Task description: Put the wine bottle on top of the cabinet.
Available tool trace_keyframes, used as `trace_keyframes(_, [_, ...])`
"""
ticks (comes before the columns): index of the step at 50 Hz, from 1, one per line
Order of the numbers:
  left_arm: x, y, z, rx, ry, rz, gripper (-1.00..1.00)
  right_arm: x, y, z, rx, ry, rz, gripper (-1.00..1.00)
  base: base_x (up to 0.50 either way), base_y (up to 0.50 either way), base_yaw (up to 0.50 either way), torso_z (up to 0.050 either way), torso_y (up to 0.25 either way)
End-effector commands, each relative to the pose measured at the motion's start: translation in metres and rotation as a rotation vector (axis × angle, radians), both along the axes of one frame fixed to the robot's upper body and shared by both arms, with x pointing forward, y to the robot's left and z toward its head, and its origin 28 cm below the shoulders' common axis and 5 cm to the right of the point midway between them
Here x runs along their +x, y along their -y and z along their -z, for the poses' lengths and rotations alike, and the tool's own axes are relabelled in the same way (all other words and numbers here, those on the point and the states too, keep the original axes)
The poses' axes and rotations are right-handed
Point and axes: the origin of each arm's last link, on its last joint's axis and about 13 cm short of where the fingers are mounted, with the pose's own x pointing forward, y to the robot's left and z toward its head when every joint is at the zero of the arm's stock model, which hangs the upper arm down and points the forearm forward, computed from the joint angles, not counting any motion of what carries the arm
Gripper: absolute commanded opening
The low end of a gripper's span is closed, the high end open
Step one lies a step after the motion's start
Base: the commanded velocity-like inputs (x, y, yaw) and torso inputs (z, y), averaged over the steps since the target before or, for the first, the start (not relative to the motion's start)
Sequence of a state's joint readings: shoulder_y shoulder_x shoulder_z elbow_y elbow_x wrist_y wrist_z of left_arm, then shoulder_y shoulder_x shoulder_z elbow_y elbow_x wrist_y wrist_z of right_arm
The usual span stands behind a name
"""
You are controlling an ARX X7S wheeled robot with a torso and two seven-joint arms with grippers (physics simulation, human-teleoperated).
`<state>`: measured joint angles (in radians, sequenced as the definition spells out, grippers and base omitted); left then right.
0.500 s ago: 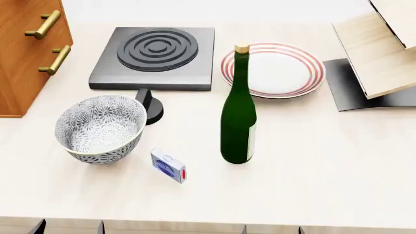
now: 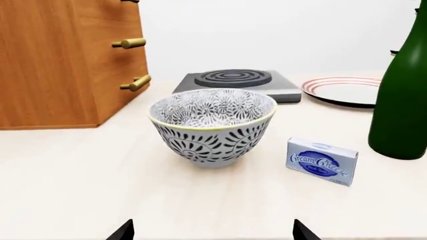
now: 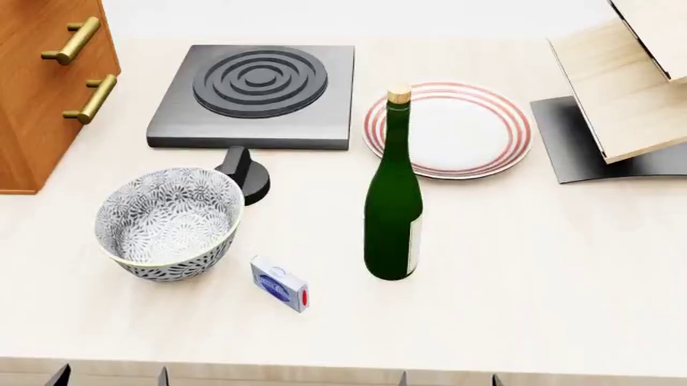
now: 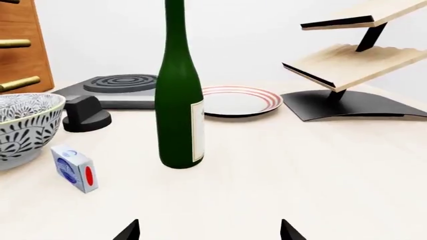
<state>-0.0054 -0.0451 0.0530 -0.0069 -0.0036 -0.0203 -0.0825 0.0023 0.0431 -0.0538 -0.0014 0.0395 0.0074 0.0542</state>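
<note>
The wine bottle (image 3: 393, 201), dark green with a tan cork and pale label, stands upright mid-table. It also shows in the right wrist view (image 4: 179, 100) and at the edge of the left wrist view (image 2: 403, 105). The orange-brown cabinet (image 3: 43, 88) with brass bar handles stands at the far left, also in the left wrist view (image 2: 67, 60). My left gripper (image 2: 213, 232) is open and empty, in front of the bowl. My right gripper (image 4: 209, 232) is open and empty, short of the bottle. Both grippers' tips only just show at the table's front edge in the head view.
A patterned bowl (image 3: 166, 221) and a small cream cheese box (image 3: 279, 283) lie left of the bottle. Behind are a black hotplate (image 3: 257, 92) with a knob (image 3: 249, 173), a red-rimmed plate (image 3: 449, 129), and a pale slanted rack (image 3: 633, 88) at the right.
In the head view the bottle, bowl, plate and box sit slightly lower in the picture than before. The hotplate, cabinet and rack look unchanged.
</note>
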Motion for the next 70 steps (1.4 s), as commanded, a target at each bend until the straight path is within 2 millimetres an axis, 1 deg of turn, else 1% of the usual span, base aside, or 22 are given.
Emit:
trace_keyframes(1, [-0.001,0.000,-0.001,-0.029,0.001,0.012,1.00,0.000,0.000,0.000,0.001,0.000,-0.002,1.00,0.00,0.00,0.00,0.000,0.000])
trace_keyframes(9, [-0.002,0.000,-0.003,-0.028,0.013,0.009,1.00,-0.001,0.000,-0.001,0.002,0.007,0.001,1.00,0.00,0.00,0.00,0.000,0.000])
trace_keyframes(12, [-0.004,0.001,-0.009,-0.018,0.039,0.004,1.00,-0.002,0.000,-0.009,-0.032,0.042,0.011,1.00,0.00,0.00,0.00,0.000,0.000])
trace_keyframes(15, [-0.006,0.001,-0.030,-0.029,0.083,0.006,1.00,-0.002,-0.001,-0.024,-0.049,0.091,0.017,1.00,0.00,0.00,0.00,0.000,0.000])
trace_keyframes(16, [-0.009,0.001,-0.042,-0.034,0.122,0.003,1.00,-0.003,0.000,-0.029,-0.065,0.108,0.021,1.00,0.00,0.00,0.00,0.000,0.000])
trace_keyframes(18, [-0.009,0.001,-0.042,-0.034,0.122,0.003,1.00,-0.003,0.000,-0.029,-0.065,0.108,0.021,1.00,0.00,0.00,0.00,0.000,0.000])
trace_keyframes(19, [-0.009,0.002,-0.054,-0.012,0.159,0.011,1.00,-0.005,0.001,-0.038,-0.059,0.131,0.029,1.00,0.00,0.00,0.00,0.000,0.000])
trace_keyframes(22, [-0.011,0.005,-0.068,-0.016,0.197,0.026,1.00,-0.007,0.002,-0.050,-0.058,0.165,0.033,1.00,0.00,0.00,0.00,0.000,0.000])
trace_keyframes(23, [-0.012,0.005,-0.073,-0.049,0.214,0.035,1.00,-0.007,0.002,-0.053,-0.058,0.172,0.033,1.00,0.00,0.00,0.00,0.000,0.000])
trace_keyframes(24, [-0.013,0.006,-0.076,-0.062,0.219,0.043,1.00,-0.007,0.002,-0.054,-0.059,0.174,0.033,1.00,0.00,0.00,0.00,0.000,0.000])
trace_keyframes(26, [-0.017,0.007,-0.089,-0.050,0.252,0.049,1.00,-0.008,0.001,-0.060,-0.064,0.192,0.026,1.00,0.00,0.00,0.00,0.000,0.000])
trace_keyframes(27, [-0.017,0.007,-0.089,-0.050,0.252,0.049,1.00,-0.008,0.001,-0.060,-0.064,0.192,0.026,1.00,0.00,0.00,0.00,0.000,0.000])
trace_keyframes(28, [-0.020,0.007,-0.099,-0.043,0.282,0.053,1.00,-0.010,-0.001,-0.070,-0.063,0.219,0.017,1.00,0.00,0.00,0.00,0.000,0.000])
trace_keyframes(30, [-0.025,0.008,-0.112,-0.067,0.318,0.064,1.00,-0.012,-0.001,-0.079,-0.064,0.242,0.012,1.00,0.00,0.00,0.00,0.000,0.000])
trace_keyframes(32, [-0.028,0.008,-0.118,-0.072,0.329,0.072,1.00,-0.014,-0.001,-0.085,-0.062,0.260,0.011,1.00,0.00,0.00,0.00,0.000,0.000])
trace_keyframes(35, [-0.034,0.009,-0.132,-0.058,0.375,0.072,1.00,-0.019,-0.001,-0.103,-0.059,0.313,0.007,1.00,0.00,0.00,0.00,0.000,0.000])
trace_keyframes(43, [-0.047,0.010,-0.156,-0.071,0.445,0.089,1.00,-0.028,-0.002,-0.125,-0.081,0.368,0.001,1.00,0.00,0.00,0.00,0.000,0.000])
trace_keyframes(46, [-0.048,0.009,-0.158,-0.073,0.456,0.087,1.00,-0.029,-0.003,-0.126,-0.087,0.369,-0.003,1.00,0.00,0.00,0.00,0.000,0.000])
trace_keyframes(55, [-0.055,0.011,-0.171,-0.054,0.507,0.085,1.00,-0.038,-0.007,-0.145,-0.099,0.424,-0.024,1.00,0.00,0.00,0.00,0.000,0.000])
trace_keyframes(62, [-0.059,0.012,-0.176,-0.043,0.515,0.090,1.00,-0.041,-0.008,-0.151,-0.100,0.442,-0.028,1.00,0.00,0.00,0.00,0.000,0.000])
trace_keyframes(64, [-0.060,0.012,-0.177,-0.042,0.515,0.090,1.00,-0.041,-0.007,-0.152,-0.076,0.463,-0.021,1.00,0.00,0.00,0.00,0.000,0.000])
trace_keyframes(70, [-0.060,0.012,-0.178,-0.041,0.511,0.089,1.00,-0.041,-0.008,-0.153,-0.100,0.474,-0.035,1.00,0.00,0.00,0.00,0.000,0.000])
